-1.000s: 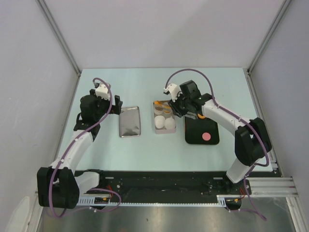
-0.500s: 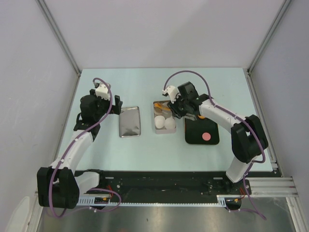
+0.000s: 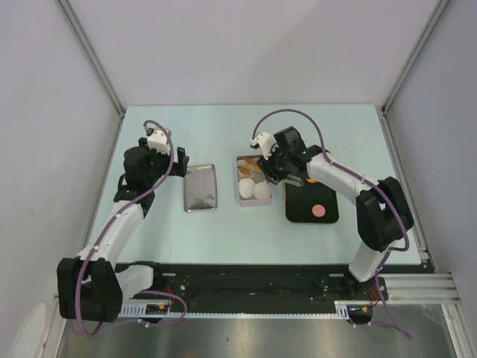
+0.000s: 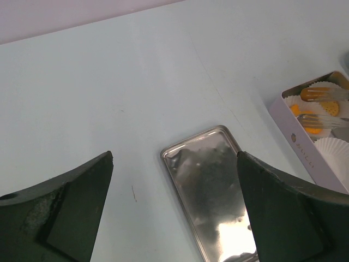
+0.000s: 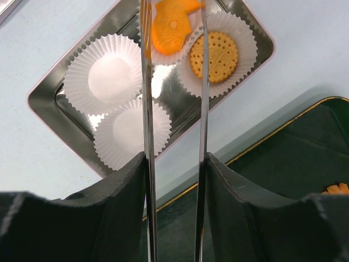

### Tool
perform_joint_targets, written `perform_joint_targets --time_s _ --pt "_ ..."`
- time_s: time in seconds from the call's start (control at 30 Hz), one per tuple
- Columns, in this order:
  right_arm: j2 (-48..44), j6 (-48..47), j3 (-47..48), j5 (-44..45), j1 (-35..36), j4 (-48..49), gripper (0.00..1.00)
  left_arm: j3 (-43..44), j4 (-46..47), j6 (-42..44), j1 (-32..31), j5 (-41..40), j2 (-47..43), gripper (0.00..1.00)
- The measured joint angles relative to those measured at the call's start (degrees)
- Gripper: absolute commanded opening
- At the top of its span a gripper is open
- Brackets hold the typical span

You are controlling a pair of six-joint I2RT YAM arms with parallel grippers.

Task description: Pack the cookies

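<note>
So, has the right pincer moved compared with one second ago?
Yes. The right pincer has shifted slightly down, still at the right edge of the tin, next to the black tray.

A: Left side. The lid (image 3: 200,187) lies flat on the table (image 3: 223,127), right under the left gripper (image 4: 174,156), whose jaws stand wide. There is bare table beyond it and to its left.
B: Right side?
A: The right gripper (image 3: 259,168) hangs over the tin (image 3: 253,203), blades above the far cups. The near paper cups (image 5: 128,134) are reachable from above. The strip between the tin and the black tray (image 3: 302,212) is narrow.
B: Lid-to-tin gap is bare and wider.
</note>
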Motion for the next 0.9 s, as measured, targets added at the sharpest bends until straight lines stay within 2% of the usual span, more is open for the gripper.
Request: perform_joint_targets --time_s 0.33,0.7,0.9 --pt "-1.09 0.07 0.0 0.42 0.13 -0.02 0.51 0.0 0.0 0.0 0.0 0.02 0.07 1.0" --pt "-7.67 0.68 1.49 0.68 0.07 -0.68 0.5 0.0 0.0 0.0 0.0 0.02 0.09 1.0" --pt "-11.52 1.18 1.7 0.48 -3.69 -3.15 0.51 0.0 0.0 0.0 0.0 0.02 0.09 1.0"
